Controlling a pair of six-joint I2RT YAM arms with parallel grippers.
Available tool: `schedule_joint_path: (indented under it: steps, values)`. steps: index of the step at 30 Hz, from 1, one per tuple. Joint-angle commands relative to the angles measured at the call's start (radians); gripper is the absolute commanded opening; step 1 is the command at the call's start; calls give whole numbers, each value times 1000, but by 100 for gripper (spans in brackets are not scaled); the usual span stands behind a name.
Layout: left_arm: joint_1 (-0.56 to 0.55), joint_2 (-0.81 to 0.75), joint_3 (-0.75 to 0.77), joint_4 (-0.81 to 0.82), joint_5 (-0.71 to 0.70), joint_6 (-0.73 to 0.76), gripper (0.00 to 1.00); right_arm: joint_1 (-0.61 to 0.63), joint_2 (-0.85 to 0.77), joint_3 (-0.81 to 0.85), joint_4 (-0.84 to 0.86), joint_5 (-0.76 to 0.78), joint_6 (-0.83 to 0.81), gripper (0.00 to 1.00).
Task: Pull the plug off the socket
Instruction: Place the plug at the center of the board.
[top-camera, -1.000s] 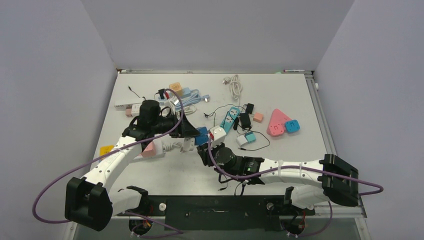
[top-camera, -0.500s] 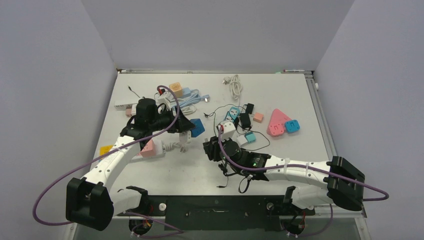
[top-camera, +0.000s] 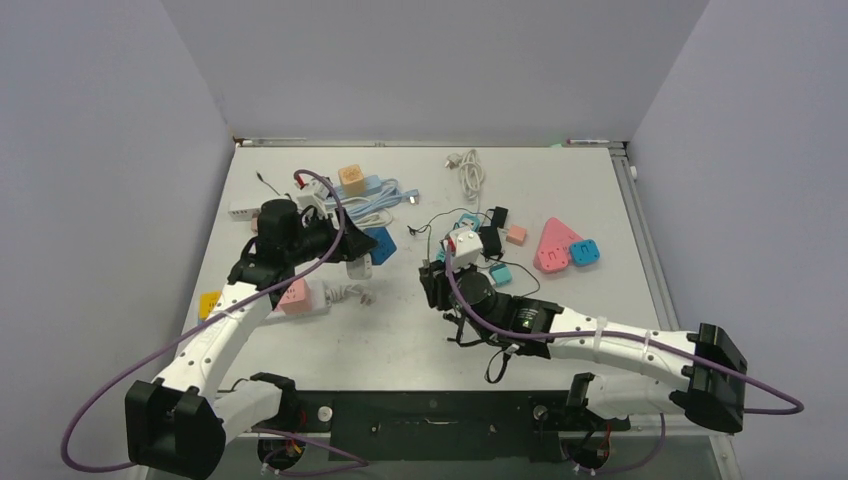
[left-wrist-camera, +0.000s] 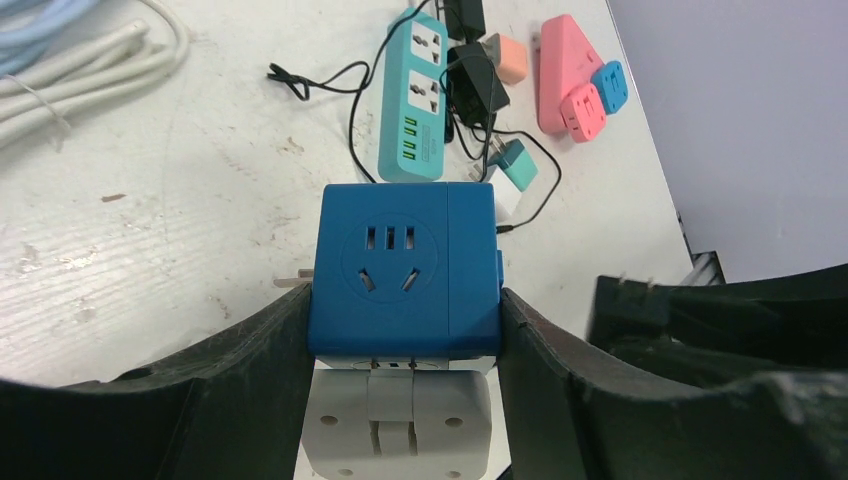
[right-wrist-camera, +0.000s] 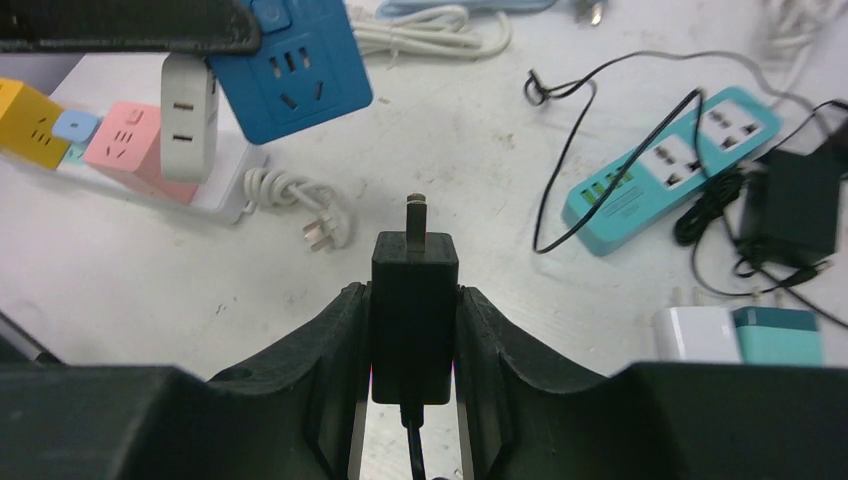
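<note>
In the left wrist view, my left gripper is shut on a blue cube socket. A white adapter still hangs plugged into the socket's underside. From above, the socket hangs over the table's left middle. My right gripper is shut on a black plug whose bare prongs point away from it. The plug's thin black cord trails back under the wrist. The plug is apart from the socket, which hangs up and to the left. In the top view my right gripper is mid-table.
Below the socket lie a white power strip with a pink cube socket on it and a coiled white corded plug. A teal power strip, black adapter and white-teal charger lie to the right. Pink triangular sockets and white cables lie farther back.
The two grippers were together mid-table. The left one has carried the blue socket up and left, and the right one has drawn back right with the black plug, now free.
</note>
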Motion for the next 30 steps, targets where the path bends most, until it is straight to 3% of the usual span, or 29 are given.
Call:
schedule_joint_path:
  steps: [1,7,16,21,30]
  values:
    - [10,-46,17,49,-39,23,0,-36,-52,119,-121,161,-110,5]
    - [8,-21,17,70,19,20,0,-255,-55,165,-174,113,-109,5]
    - [-16,-19,15,84,43,20,0,-572,-13,72,-89,-83,-122,5]
    - [-20,-17,17,84,49,19,0,-662,32,17,-42,-175,-123,5]
    - [-21,-7,17,84,56,18,0,-709,140,-59,19,-243,-60,5]
